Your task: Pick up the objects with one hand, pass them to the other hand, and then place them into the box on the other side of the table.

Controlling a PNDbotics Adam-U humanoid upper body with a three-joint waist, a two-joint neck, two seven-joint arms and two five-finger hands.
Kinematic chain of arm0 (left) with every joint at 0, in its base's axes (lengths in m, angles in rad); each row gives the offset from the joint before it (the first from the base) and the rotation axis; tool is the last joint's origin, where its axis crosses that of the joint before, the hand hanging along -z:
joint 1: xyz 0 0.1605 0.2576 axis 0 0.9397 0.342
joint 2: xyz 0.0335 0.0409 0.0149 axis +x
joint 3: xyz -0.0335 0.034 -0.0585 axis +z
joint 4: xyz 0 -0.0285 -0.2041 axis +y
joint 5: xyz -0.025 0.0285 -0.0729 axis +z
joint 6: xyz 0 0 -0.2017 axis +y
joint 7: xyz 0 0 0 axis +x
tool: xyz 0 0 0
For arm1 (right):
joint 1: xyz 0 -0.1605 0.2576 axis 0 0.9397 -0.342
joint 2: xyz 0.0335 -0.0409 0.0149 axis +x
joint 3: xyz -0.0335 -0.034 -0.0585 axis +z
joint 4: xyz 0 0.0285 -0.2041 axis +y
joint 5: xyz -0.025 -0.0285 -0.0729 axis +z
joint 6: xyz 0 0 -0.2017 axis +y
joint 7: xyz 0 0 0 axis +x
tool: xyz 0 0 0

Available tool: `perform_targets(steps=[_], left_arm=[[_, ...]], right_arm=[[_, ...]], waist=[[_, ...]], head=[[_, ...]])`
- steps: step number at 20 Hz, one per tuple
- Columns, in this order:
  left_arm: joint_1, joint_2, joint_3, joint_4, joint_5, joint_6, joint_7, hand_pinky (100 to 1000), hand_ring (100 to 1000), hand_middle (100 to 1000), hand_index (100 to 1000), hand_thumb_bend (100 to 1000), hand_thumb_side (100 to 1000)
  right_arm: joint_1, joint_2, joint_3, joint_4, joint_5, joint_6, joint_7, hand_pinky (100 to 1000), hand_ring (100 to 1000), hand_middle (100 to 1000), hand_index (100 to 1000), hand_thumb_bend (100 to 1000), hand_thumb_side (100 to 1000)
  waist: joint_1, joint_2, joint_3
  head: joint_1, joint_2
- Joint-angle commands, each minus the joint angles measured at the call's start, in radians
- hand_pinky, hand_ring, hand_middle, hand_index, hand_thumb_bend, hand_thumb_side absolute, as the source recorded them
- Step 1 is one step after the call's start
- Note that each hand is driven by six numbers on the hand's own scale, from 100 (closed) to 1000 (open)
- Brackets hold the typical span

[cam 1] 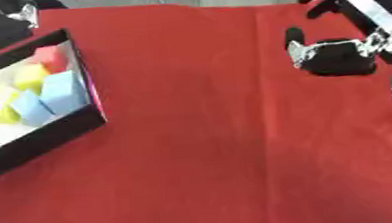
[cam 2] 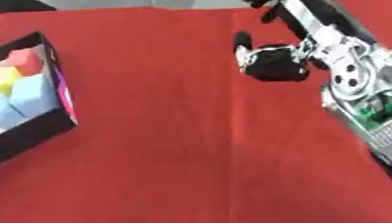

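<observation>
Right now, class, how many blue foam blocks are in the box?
2. Both blue foam blocks lie in the black box at the table's left: a larger one by its right wall, a smaller one touching its left side. Others may be hidden.

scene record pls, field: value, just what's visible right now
surface: red cloth over the table
box: black-walled box at the left side, open top
box contents: two blue blocks, yellow blocks, one red block
loose items on cloth: none visible
right hand: above the cloth at upper right, fingers curled, nothing seen in it
left hand: dark shape at the upper left corner behind the box, fingers not readable
task state: every visible block lies in the box
</observation>
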Motion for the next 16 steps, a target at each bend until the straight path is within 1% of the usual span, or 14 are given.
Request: perform_targets(steps=[1, 2, 4, 7, 9, 11, 13, 16], left_arm=[[0.011, -0.008, 0.020, -0.030, 0.187, -0.109, 0.109, 817, 727, 675, 797, 100, 786], [0.020, -0.020, 0.023, -0.032, 0.225, -0.135, 0.131, 817, 726, 674, 796, 100, 790], [0.036, -0.040, 0.031, -0.037, 0.276, -0.167, 0.169, 813, 709, 655, 793, 100, 798], [0.067, -0.058, 0.039, -0.045, 0.305, -0.188, 0.209, 810, 701, 644, 791, 100, 805], [0.083, -0.067, 0.040, -0.053, 0.310, -0.194, 0.224, 810, 700, 644, 789, 100, 806], [0.094, -0.078, 0.041, -0.064, 0.308, -0.198, 0.231, 808, 698, 640, 788, 100, 798], [0.101, -0.088, 0.039, -0.073, 0.311, -0.197, 0.238, 808, 696, 635, 812, 100, 812], [0.106, -0.093, 0.035, -0.082, 0.317, -0.202, 0.244, 809, 698, 633, 799, 100, 806]], right_arm=[[-0.005, -0.059, -0.047, -0.021, -0.012, 0.006, -0.001, 931, 813, 793, 827, 100, 100], [0.000, -0.076, -0.060, -0.021, -0.019, 0.006, -0.003, 931, 815, 795, 827, 100, 100], [0.009, -0.110, -0.086, -0.021, -0.043, 0.005, -0.006, 931, 821, 802, 828, 100, 127], [0.025, -0.168, -0.129, -0.020, -0.089, 0.002, -0.003, 930, 826, 809, 828, 100, 173], [0.032, -0.207, -0.159, -0.009, -0.129, -0.003, -0.006, 929, 829, 813, 829, 100, 183], [0.033, -0.246, -0.178, 0.016, -0.169, -0.027, -0.005, 933, 842, 825, 836, 100, 204], [0.028, -0.282, -0.191, 0.059, -0.204, -0.065, 0.015, 939, 854, 831, 839, 100, 213], [0.013, -0.337, -0.203, 0.157, -0.226, -0.120, 0.090, 960, 896, 844, 862, 100, 239]], waist=[[-0.016, -0.031, -0.003], [-0.018, -0.030, -0.003], [-0.021, -0.028, -0.003], [-0.025, -0.023, -0.002], [-0.028, -0.020, -0.001], [-0.032, -0.016, 0.001], [-0.035, -0.013, 0.002], [-0.035, -0.008, 0.007]], head=[[-0.026, -0.012], [-0.033, -0.013], [-0.040, -0.016], [-0.046, -0.023], [-0.051, -0.027], [-0.055, -0.030], [-0.061, -0.030], [-0.073, -0.032]])
